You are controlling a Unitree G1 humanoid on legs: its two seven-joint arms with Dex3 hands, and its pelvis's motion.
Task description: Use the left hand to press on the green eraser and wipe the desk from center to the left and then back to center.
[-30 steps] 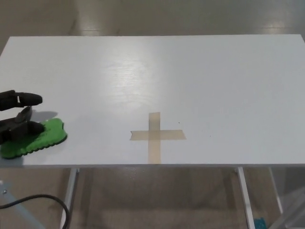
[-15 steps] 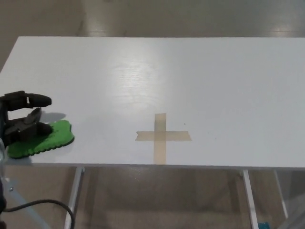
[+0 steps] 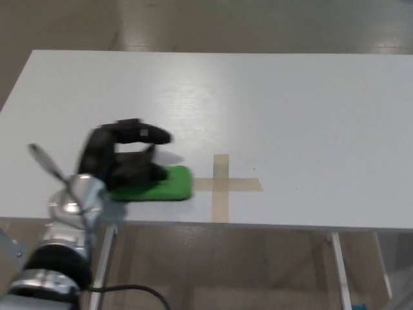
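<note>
- left hand [image 3: 129, 158]: black, blurred by motion, lying on the left part of the green eraser [image 3: 158, 185] with its fingers spread over it and pressing down rather than pinching; one finger sticks out above, clear of the pad.
- green eraser: flat on the desk [image 3: 290, 110], near the front edge, its right end just beside the left arm of the tape cross [image 3: 222, 185], which marks the center.
- change: a second ago the eraser and hand sat at the far left of the desk, close to the front left corner; half a second ago they were only slightly further in. now both are well to the right, almost at the cross. the camera has also shifted a little, but the gap between eraser and cross has closed far more than that shift explains.
- meaning for the task: judged from this, the leftward stroke is done and the return stroke is nearly complete; a short slide remains to bring the eraser over the cross.
- forearm [image 3: 68, 213]: silver wrist and arm enter from the lower left, past the desk's front edge.
- right hand: not in view.
</note>
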